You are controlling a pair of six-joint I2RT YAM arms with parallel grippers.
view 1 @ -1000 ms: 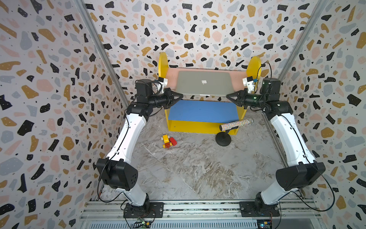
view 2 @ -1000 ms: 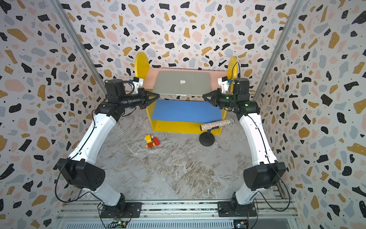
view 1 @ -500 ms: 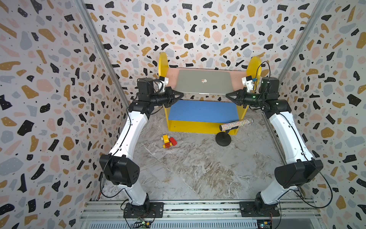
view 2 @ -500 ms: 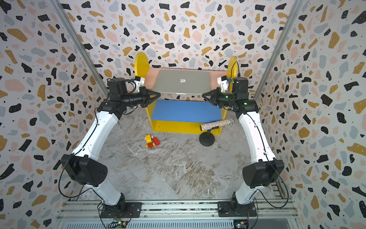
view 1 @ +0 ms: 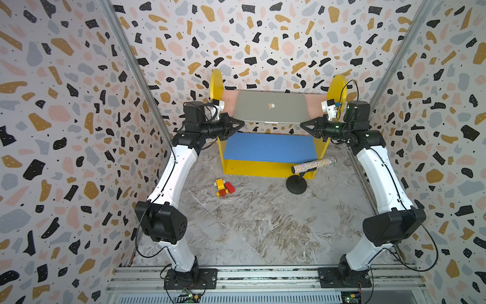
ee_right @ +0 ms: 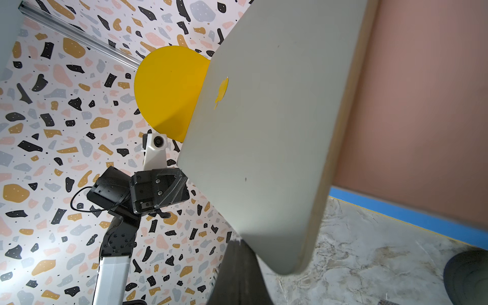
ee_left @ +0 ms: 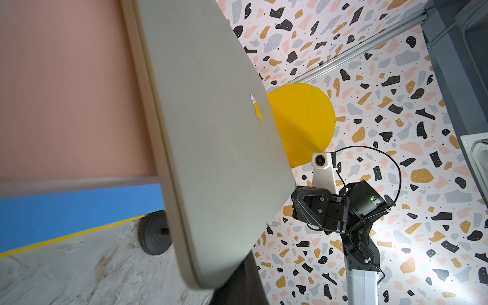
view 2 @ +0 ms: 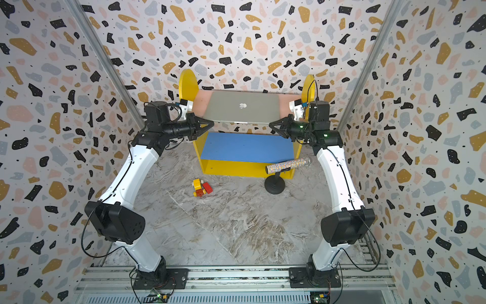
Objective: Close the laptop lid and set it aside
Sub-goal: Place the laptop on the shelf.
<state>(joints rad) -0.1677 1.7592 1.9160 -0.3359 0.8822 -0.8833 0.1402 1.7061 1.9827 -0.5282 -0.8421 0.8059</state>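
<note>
Tightly closed grippers (view 1: 242, 122) (view 1: 301, 124) at laptop (view 1: 252, 108) corners

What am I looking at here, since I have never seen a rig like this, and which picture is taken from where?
Two white-and-black robot arms stand on a rail at the near edge. Each ends in a pincer. Both top views look down from overhead on the whole booth; each wrist view comes from a small camera on one arm, looking along its pincer. The left pincer and right pincer are each shut on a front corner of the closed silver laptop, which is over the pink top shelf of a yellow shelf unit; whether it rests there I cannot tell. On the marble floor are red and yellow toy bricks and a glittery tube on a black stand.
</note>
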